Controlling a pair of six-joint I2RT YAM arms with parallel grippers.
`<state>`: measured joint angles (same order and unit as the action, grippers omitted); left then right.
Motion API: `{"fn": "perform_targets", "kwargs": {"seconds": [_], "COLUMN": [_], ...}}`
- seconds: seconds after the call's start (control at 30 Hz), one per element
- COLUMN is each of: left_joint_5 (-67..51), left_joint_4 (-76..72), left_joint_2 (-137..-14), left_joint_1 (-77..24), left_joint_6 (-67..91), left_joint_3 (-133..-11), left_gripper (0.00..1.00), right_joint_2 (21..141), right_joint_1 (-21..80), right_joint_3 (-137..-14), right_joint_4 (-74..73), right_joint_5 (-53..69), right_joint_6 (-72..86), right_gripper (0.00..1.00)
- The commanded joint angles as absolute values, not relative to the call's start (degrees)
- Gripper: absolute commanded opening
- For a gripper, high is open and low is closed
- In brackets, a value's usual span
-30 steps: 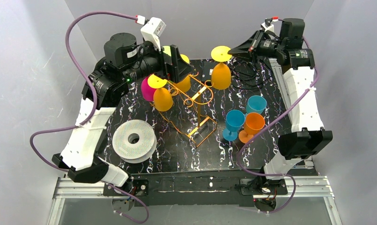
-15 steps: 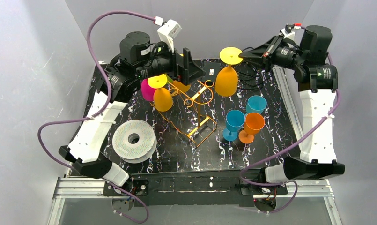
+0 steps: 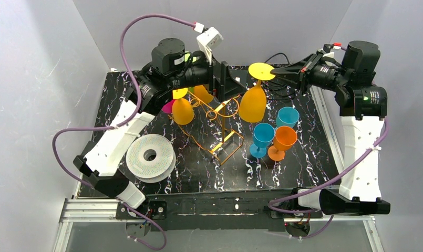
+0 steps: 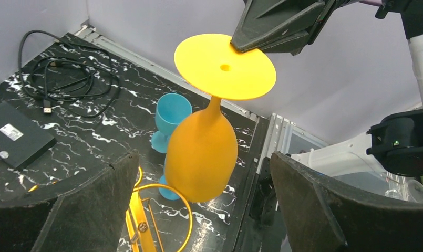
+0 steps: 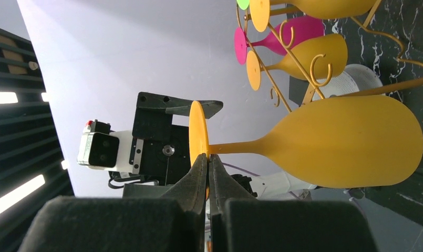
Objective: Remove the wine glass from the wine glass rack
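Observation:
My right gripper (image 3: 276, 70) is shut on the flat foot (image 5: 198, 131) of a yellow-orange wine glass (image 3: 252, 104). It holds the glass upside down in the air, just right of the top loops of the orange-gold wire rack (image 3: 219, 126). The wrist view shows my right gripper (image 5: 208, 160) pinching the foot's rim, with the bowl (image 5: 346, 142) free. My left gripper (image 3: 229, 80) is open and empty above the rack. It faces the glass (image 4: 201, 152), which hangs beyond its fingertips without touching them.
Yellow (image 3: 183, 110), pink (image 3: 166, 107) and orange (image 3: 203, 93) glasses still hang on the rack. Blue (image 3: 262, 136), orange (image 3: 284, 140) and teal (image 3: 288, 117) glasses stand at the right. A white spool (image 3: 150, 156) lies at the left. A black box (image 4: 14, 139) and cable (image 4: 67, 79) lie at the back.
My right gripper has carried the glass a little nearer. My left arm has swung right, bringing its open gripper over the rack toward the glass.

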<state>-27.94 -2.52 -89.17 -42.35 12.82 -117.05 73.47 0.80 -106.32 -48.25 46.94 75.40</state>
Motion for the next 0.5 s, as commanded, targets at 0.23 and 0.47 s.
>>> {"fn": "perform_targets", "kwargs": {"seconds": [0.23, 0.47], "left_joint_5": [-32.8, -32.7], "left_joint_4": [-14.7, -18.2], "left_joint_2": [-89.1, -88.9], "left_joint_1": [-45.4, -47.0], "left_joint_6": [14.1, 16.1], "left_joint_3": [-114.0, -111.8], "left_gripper": [0.85, 0.78], "right_joint_2": [67.8, 65.1], "right_joint_1": [0.7, 0.6], "right_joint_3": [-103.1, -101.1], "right_joint_4": [-47.3, -47.2], "right_joint_5": [50.4, 50.6], "right_joint_6": [82.7, 84.6], "right_gripper": [0.01, 0.01]}}
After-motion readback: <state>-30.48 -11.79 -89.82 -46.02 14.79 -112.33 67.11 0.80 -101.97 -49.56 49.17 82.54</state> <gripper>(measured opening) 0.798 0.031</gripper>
